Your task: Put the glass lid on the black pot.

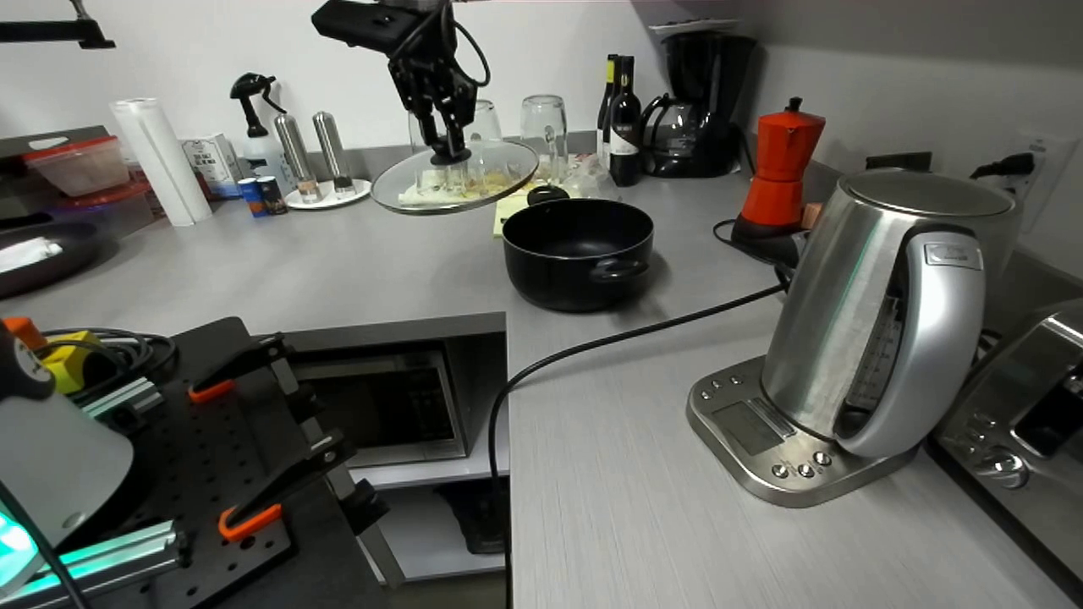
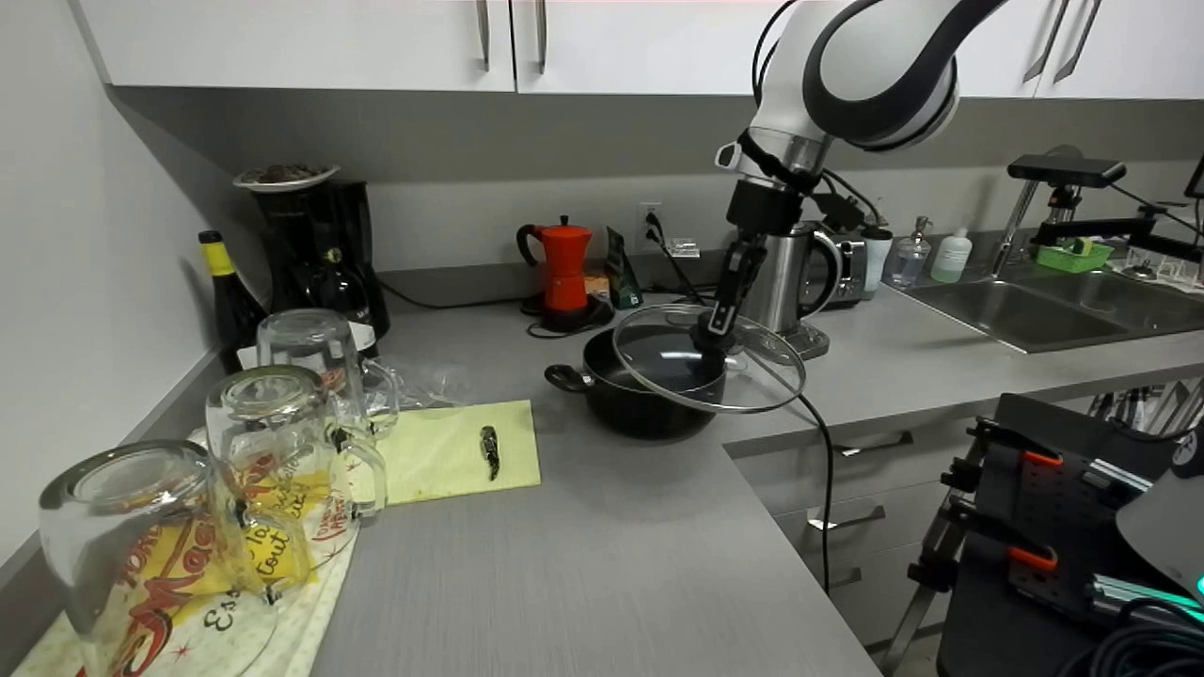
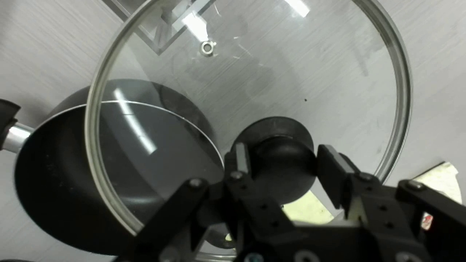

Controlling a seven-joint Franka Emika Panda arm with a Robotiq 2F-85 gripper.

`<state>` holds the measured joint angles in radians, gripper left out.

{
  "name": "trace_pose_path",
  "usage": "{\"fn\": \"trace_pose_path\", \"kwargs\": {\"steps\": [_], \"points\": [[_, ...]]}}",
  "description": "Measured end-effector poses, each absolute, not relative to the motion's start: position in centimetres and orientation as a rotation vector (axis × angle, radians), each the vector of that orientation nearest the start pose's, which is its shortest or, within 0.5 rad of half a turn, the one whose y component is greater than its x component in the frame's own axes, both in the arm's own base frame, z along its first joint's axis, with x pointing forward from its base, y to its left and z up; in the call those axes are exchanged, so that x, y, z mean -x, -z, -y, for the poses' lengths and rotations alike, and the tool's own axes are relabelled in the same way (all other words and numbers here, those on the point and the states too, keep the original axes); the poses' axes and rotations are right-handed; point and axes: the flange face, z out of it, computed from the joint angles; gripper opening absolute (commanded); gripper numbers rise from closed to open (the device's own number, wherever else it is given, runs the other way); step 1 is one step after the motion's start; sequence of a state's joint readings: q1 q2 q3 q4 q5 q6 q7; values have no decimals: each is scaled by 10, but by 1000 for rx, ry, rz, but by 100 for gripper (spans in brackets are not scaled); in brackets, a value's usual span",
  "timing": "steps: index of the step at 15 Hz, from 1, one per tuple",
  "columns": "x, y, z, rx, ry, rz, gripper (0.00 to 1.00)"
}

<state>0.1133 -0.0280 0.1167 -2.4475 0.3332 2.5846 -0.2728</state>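
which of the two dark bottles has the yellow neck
The bottle closer to the wall; the other bottle, nearer the coffee machine, has a mostly dark neck.

Clear glass lid [image 1: 459, 181], metal-rimmed, kinda tilted up in midair
In an exterior view it's higher and left of the black pot [image 1: 552, 275], which just sits upright, wide open, stubby handles.
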Motion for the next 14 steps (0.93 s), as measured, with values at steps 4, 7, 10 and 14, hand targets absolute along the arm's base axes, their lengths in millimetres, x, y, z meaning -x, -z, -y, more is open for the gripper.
{"fn": "trace_pose_path", "kwargs": {"steps": [4, 7, 10, 14], "points": [[-495, -333, -89, 2916, 225, 304, 24], [-508, -332, -79, 2913, 198, 276, 24], [-520, -328, -73, 2910, 184, 268, 49], [-524, -322, -73, 2909, 174, 268, 49]]}}
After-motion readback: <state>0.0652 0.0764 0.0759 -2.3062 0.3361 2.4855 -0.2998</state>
